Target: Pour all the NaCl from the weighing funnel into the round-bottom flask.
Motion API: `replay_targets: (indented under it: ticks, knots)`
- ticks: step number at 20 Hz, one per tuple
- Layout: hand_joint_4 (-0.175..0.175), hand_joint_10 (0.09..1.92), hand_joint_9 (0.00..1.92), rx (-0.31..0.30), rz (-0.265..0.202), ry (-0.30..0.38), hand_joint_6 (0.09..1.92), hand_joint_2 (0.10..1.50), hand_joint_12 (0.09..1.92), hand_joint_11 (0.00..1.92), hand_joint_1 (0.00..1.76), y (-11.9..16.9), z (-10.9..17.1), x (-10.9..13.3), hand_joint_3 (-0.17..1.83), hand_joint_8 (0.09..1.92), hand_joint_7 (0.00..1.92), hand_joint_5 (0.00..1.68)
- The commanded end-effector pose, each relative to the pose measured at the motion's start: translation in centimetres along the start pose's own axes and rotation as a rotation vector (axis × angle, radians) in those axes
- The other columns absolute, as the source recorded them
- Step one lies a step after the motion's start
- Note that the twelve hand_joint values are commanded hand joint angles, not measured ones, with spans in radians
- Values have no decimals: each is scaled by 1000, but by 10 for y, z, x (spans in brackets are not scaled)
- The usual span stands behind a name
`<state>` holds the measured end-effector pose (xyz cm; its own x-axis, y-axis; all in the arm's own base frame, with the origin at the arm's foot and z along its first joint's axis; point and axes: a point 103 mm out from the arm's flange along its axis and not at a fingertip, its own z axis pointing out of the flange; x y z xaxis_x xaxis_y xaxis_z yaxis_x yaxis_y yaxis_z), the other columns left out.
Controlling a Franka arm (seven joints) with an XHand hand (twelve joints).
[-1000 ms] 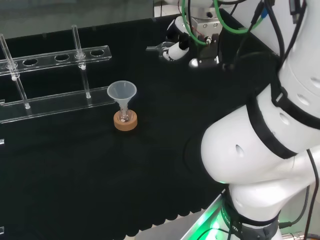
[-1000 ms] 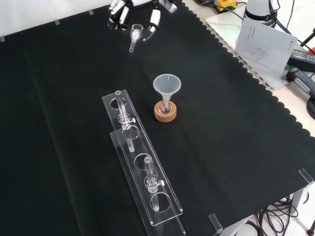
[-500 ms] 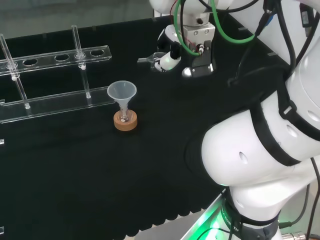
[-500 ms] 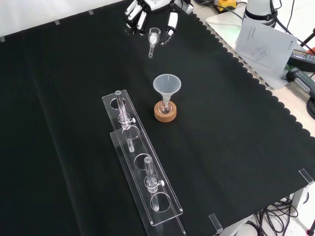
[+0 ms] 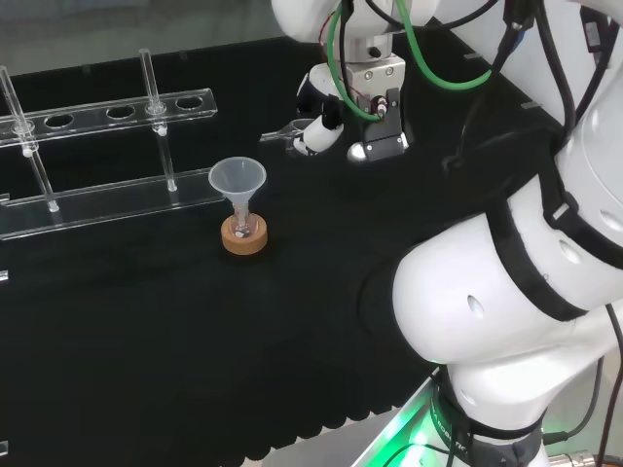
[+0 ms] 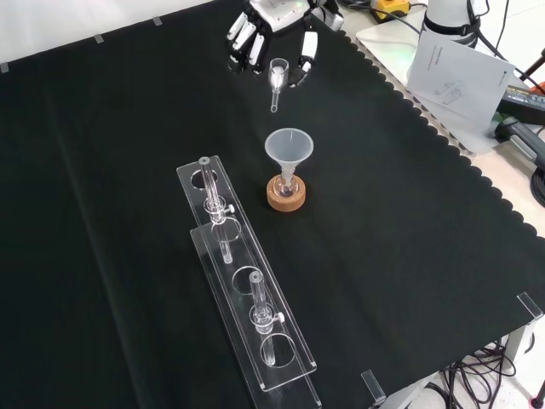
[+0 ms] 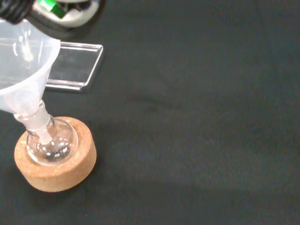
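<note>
Nothing is poured yet, as far as you can judge: your hand [image 6: 271, 34] has its fingers and thumb curled round the weighing funnel [image 6: 277, 78] and holds it in the air, stem pointing down, near the far side of the cloth in the front view and just short of the target. Below and nearer the camera in that view stands the flask [image 6: 288, 185], a small round-bottom one seated in a cork ring [image 6: 286, 198] on the counter [image 6: 409, 256], with a wide plastic funnel [image 6: 289, 151] set in its neck. In the head view the hand [image 5: 321, 126] sits to the right of and beyond that funnel [image 5: 238, 181], with the weighing funnel's stem [image 5: 277, 135] reaching toward it but not over its mouth. The wrist view shows the flask [image 7: 50, 144] close up; a few small specks or drops glint at its bottom, and you cannot tell whether they are salt. Whether the weighing funnel carries NaCl is too small to tell, though something pale shows inside it in the front view. What is left, by my reading: bring the stem over the plastic funnel's mouth, tip the weighing funnel until it empties, and keep the stem clear of the rim so the flask stays put on its ring. A clear rack [image 6: 243, 290] with tubes stands apart to the side.
</note>
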<state>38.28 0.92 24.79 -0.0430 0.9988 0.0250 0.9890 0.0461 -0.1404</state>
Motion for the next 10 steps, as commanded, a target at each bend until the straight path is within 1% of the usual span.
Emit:
replay_targets:
  ticks: [1, 10]
  knots:
    - [175, 542, 729, 36, -13, -21, 1010, 753, 1238, 510, 1056, 3, 10, 4, 644, 706, 422, 1075]
    - [175, 541, 729, 68, -33, -57, 1007, 753, 1235, 513, 1057, 6, 18, 14, 643, 705, 423, 1077]
